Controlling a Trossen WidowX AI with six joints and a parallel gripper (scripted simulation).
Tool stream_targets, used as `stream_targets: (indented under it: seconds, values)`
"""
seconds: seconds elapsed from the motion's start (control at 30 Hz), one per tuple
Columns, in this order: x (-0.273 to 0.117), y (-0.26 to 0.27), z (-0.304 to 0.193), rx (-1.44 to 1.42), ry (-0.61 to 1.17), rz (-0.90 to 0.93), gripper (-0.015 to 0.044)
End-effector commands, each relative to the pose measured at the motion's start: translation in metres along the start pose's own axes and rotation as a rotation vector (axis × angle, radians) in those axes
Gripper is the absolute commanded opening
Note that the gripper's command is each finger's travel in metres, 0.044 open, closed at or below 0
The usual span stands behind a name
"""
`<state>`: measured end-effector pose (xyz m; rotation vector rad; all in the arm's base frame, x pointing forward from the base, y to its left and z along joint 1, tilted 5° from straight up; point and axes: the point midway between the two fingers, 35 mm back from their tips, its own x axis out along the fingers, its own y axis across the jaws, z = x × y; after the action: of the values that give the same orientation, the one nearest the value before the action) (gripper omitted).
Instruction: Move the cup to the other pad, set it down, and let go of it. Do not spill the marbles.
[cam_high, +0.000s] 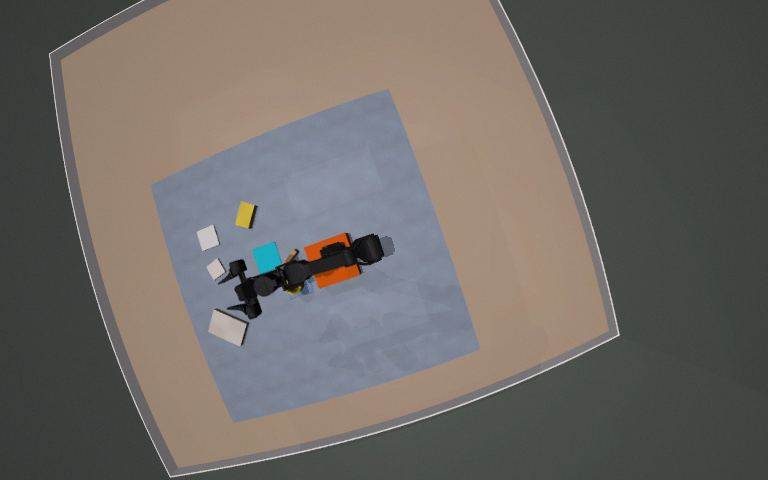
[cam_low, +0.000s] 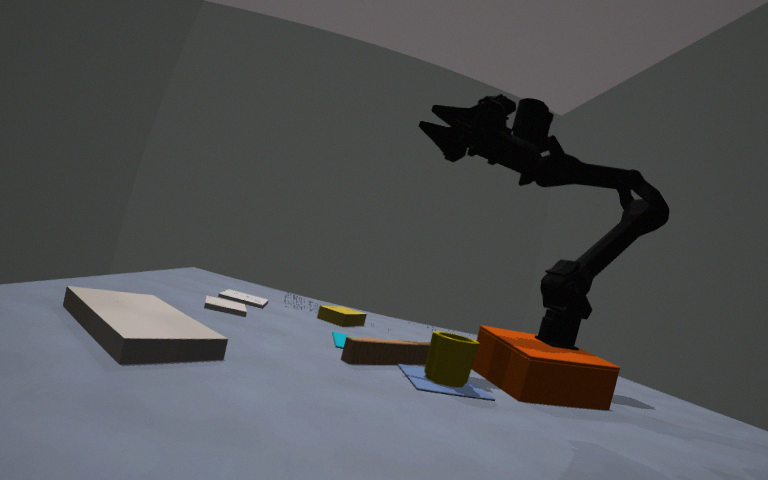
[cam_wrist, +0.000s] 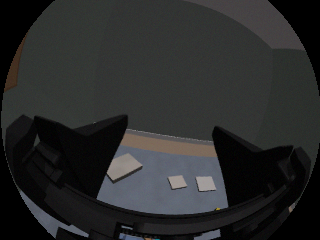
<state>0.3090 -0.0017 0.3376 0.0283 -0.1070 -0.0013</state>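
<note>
A dark yellow cup (cam_high: 294, 290) (cam_low: 451, 359) stands upright on the blue pad (cam_high: 309, 291) (cam_low: 415, 377), close to the arm's orange base. The arm partly covers it in the top view, and no marbles can be made out in it. The cyan pad (cam_high: 266, 255) (cam_low: 339, 340) lies on the far side of a wooden bar, with no cup on it. My gripper (cam_high: 223, 295) (cam_low: 425, 115) (cam_wrist: 172, 125) is open and empty, high above the table and beyond the cup, pointing outward from the base.
The wooden bar (cam_high: 292, 255) (cam_low: 385, 351) lies between the two pads. The orange base (cam_high: 338, 278) (cam_low: 569, 380) is beside the blue pad. A yellow block (cam_high: 245, 215) (cam_low: 341, 315), a large white block (cam_high: 228, 327) (cam_low: 141, 322) (cam_wrist: 124, 167) and two small white blocks lie farther out.
</note>
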Motion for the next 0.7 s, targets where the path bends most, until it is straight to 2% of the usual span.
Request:
stream_targets:
  seconds: [0.0,0.03,0.13,0.27,0.47,0.67]
  values:
    - [0.001,0.001,-0.005,0.017,0.020,0.004,0.0374]
    - [0.005,0.005,-0.019,0.067,0.082,0.013,0.0348]
    - [0.009,0.025,-0.094,0.325,0.427,0.010,0.0269]
    - [-0.005,0.040,-0.152,0.513,0.715,-0.065,0.0167]
    - [-0.055,0.058,-0.224,0.735,1.149,-0.331,0.0167]
    - [-0.118,0.059,-0.262,0.822,1.470,-0.733,0.0167]
